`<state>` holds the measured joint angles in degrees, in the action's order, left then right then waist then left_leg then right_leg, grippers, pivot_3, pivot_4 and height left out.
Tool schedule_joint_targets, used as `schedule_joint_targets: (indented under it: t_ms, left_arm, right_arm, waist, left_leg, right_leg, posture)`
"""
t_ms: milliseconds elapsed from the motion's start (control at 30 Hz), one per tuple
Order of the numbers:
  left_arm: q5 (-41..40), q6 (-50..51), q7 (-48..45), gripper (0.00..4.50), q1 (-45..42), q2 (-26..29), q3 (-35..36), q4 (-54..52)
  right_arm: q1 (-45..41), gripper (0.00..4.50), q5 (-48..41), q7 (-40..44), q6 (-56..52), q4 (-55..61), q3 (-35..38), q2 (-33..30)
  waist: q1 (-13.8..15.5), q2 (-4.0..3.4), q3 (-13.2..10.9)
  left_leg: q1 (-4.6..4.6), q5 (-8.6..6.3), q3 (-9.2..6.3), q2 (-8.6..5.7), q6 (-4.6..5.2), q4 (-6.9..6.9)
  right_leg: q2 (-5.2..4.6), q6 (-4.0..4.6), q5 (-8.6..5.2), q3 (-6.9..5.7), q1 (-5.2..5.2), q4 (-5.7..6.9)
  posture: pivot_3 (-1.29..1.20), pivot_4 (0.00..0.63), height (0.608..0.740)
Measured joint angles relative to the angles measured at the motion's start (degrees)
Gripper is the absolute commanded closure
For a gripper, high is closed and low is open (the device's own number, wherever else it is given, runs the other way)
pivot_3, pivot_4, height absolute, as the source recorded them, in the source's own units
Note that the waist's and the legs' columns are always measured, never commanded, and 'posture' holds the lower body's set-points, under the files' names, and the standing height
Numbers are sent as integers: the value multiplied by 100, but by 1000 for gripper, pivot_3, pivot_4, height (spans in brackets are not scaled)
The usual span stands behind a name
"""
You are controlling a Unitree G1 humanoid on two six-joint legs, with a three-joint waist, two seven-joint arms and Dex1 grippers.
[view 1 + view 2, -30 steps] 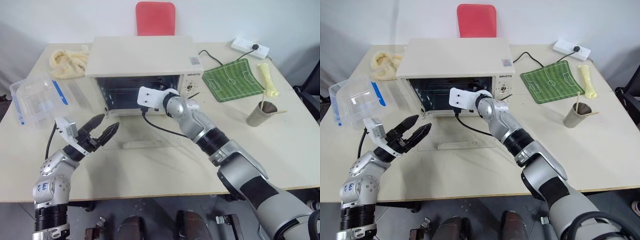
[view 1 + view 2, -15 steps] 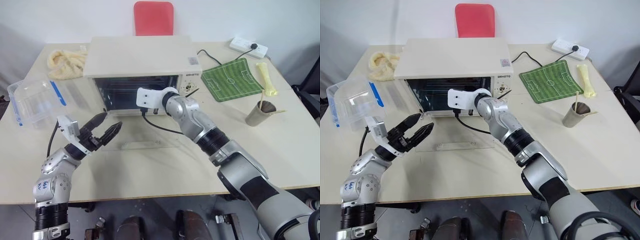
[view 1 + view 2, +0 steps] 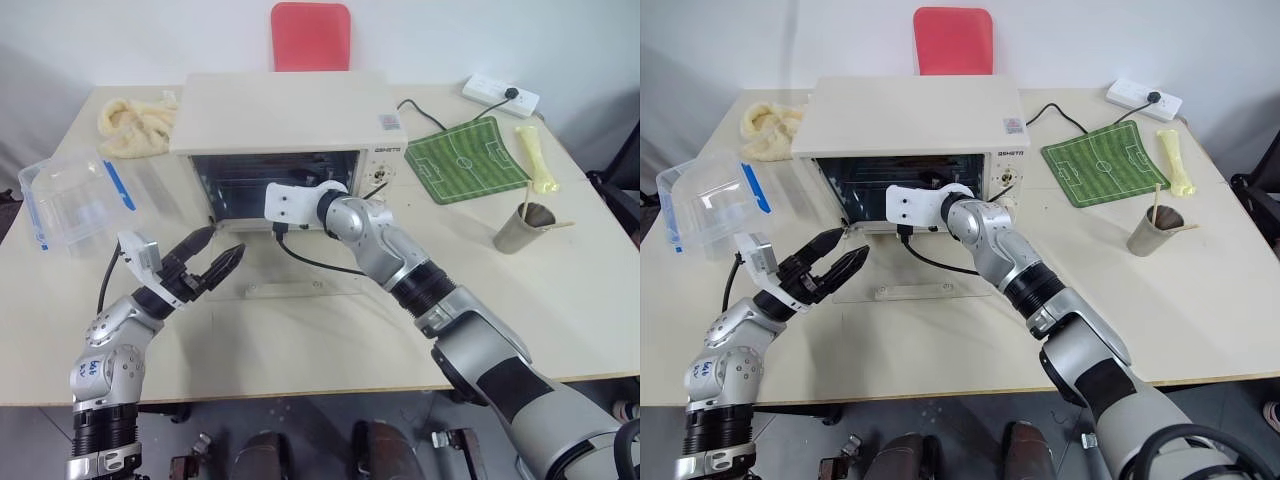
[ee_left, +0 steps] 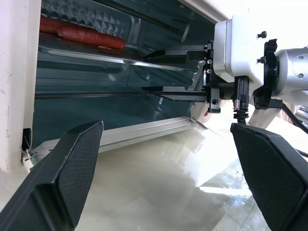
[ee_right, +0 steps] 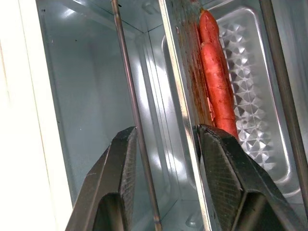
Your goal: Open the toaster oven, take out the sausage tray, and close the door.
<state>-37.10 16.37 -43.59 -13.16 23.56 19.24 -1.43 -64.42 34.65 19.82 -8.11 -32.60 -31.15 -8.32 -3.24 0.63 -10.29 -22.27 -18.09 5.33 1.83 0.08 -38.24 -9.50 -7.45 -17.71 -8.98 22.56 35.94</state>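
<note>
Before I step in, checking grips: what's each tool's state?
Left tool: open, empty.
Right tool: open, straddling the tray rim, not clamped.

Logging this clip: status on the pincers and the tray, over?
Left pincer open, idle over the table. Right pincer open at the oven mouth, fingers either side of the tray rim. Door down flat. Nothing blocking.

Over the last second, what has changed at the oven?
The right gripper has edged toward the robot's left along the toaster oven mouth; its fingers stand parted around the sausage tray rim, not closed on it. The left gripper stays open, hovering over the lowered door. The tray is still inside.
</note>
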Motion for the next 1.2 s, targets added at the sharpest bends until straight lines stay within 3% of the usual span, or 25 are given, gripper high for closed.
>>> schedule_joint_targets:
  t_ms: [400,500,567,667,1200]
  left_arm:
    - [4,-6,4,0,-42,0,-2,10]
    - [16,-6,6,0,-72,0,-3,20]
    - [22,-7,6,0,-117,0,-6,20]
    - [25,-11,8,0,-123,0,-6,20]
    - [28,-12,29,0,-153,-1,-5,23]
  right_arm:
    - [34,2423,605,-328,182,8,-223,-107]
    - [72,2976,639,-332,169,7,-223,-30]
    - [70,3804,675,-395,168,10,-216,-3]
    - [66,4465,698,-454,165,38,-198,-1]
    - [284,4465,721,-153,-59,647,-198,13]
  waist:
    - [-3,0,0]
    - [-3,0,0]
    - [-3,0,0]
    - [-3,0,0]
    - [-26,0,0]
  left_leg:
    - [0,0,0,0,-1,2]
    - [0,0,0,0,-1,2]
    - [1,0,0,0,-1,2]
    - [2,0,-1,0,-1,1]
    - [3,0,-1,1,-1,6]
  right_leg:
    - [0,0,0,-1,0,0]
    - [0,0,0,-1,0,0]
    - [0,0,0,-1,0,0]
    - [0,0,0,-1,-1,0]
    - [0,0,0,1,1,-2]
  posture:
    - [0,150,740]
    - [0,150,740]
    - [0,150,740]
    - [0,150,740]
    - [0,150,740]
